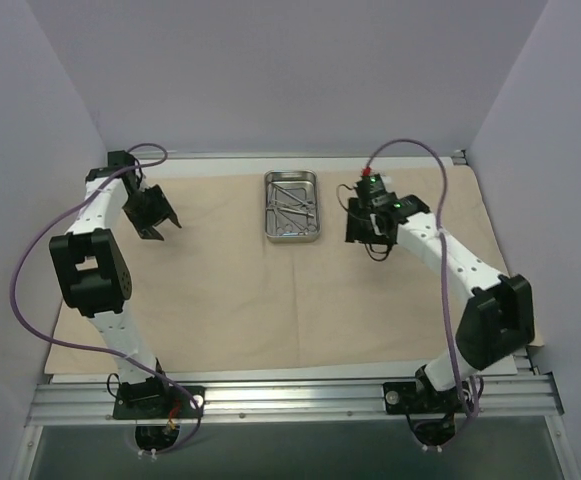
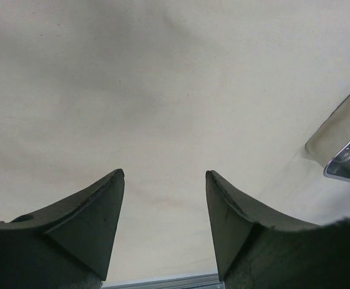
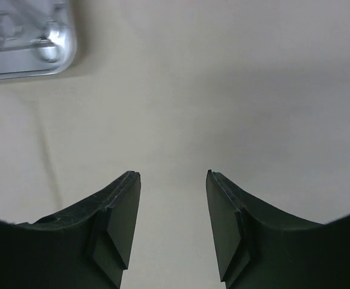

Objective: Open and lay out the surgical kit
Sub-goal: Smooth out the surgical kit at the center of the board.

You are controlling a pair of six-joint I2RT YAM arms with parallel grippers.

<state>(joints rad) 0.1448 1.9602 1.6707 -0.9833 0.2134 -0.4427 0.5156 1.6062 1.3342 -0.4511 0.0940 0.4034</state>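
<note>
The beige cloth wrap of the surgical kit lies spread flat over the table. On its far middle stands the shiny steel tray, with slim steel instruments lying inside it. My left gripper hovers over the cloth left of the tray, open, nothing between its fingers. My right gripper hangs over the cloth right of the tray, also open and empty. The left wrist view shows bare cloth and a tray corner at its right edge. The right wrist view shows cloth and the tray at top left.
An aluminium rail runs along the near edge, carrying both arm bases. Purple cables loop beside each arm. Grey walls enclose the table on the left, right and far sides.
</note>
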